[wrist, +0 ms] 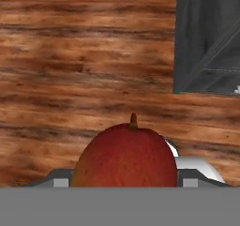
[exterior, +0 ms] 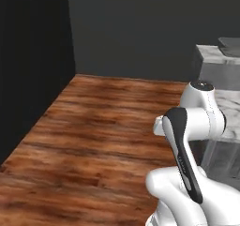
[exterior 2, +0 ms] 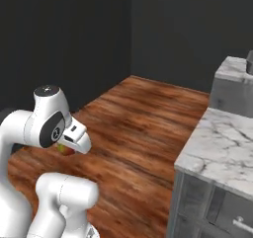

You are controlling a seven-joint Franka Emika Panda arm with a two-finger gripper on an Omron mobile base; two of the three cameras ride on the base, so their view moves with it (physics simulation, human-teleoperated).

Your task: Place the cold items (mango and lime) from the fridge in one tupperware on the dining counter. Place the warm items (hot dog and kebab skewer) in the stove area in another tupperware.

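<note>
The mango (wrist: 125, 157), red with a short brown stem, sits close against the camera in the hand view, held in the air over the wooden floor. It sits between the fingertips. In the right base view the mango (exterior 2: 63, 149) peeks out red and green under the white hand, with my gripper (exterior 2: 69, 144) shut on it, low beside the arm's folded elbow. The lime, fridge, both tupperware trays, hot dog and kebab skewer are out of view.
Brown wooden floor (exterior: 103, 126) stretches ahead to dark walls. A marble-topped counter (exterior 2: 222, 138) with grey drawer fronts stands close on the right, and a raised grey block (exterior 2: 232, 89) sits behind it. A grey cabinet front (wrist: 206, 37) shows in the hand view.
</note>
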